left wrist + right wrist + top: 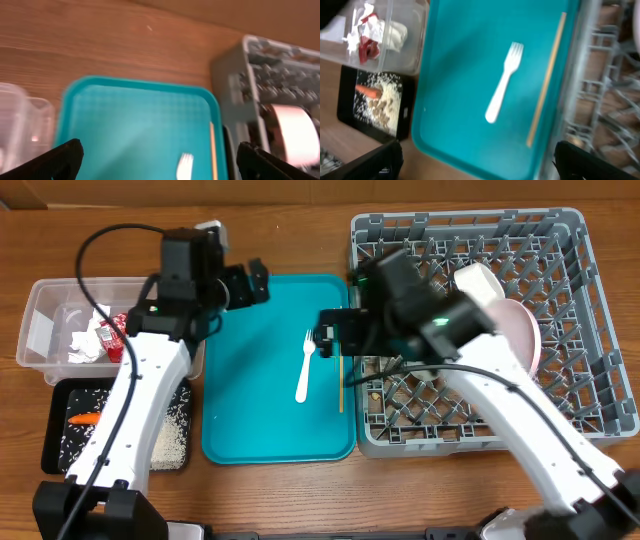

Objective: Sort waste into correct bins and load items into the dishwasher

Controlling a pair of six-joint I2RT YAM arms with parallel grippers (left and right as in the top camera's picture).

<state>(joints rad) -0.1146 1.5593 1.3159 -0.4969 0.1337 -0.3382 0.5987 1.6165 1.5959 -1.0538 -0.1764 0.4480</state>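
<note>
A white fork (304, 367) and a thin wooden stick (341, 383) lie on the teal tray (250, 380). My left gripper (250, 283) hovers open and empty over the tray's far left corner; its view shows the fork (185, 167) and the stick (212, 150). My right gripper (333, 332) is open and empty above the tray's right edge, over the fork (502, 82) and stick (546, 80). The clear tub (45, 305) holds napkins (85, 340) and a red wrapper (111, 335). The black tray (55, 430) holds a carrot (85, 418) and crumbs (170, 430).
The grey dish rack (590, 380) stands right of the teal tray, holding a pink plate (522, 330) and a white cup (478, 280). The tub and black tray sit left of the teal tray. Bare wooden table lies behind.
</note>
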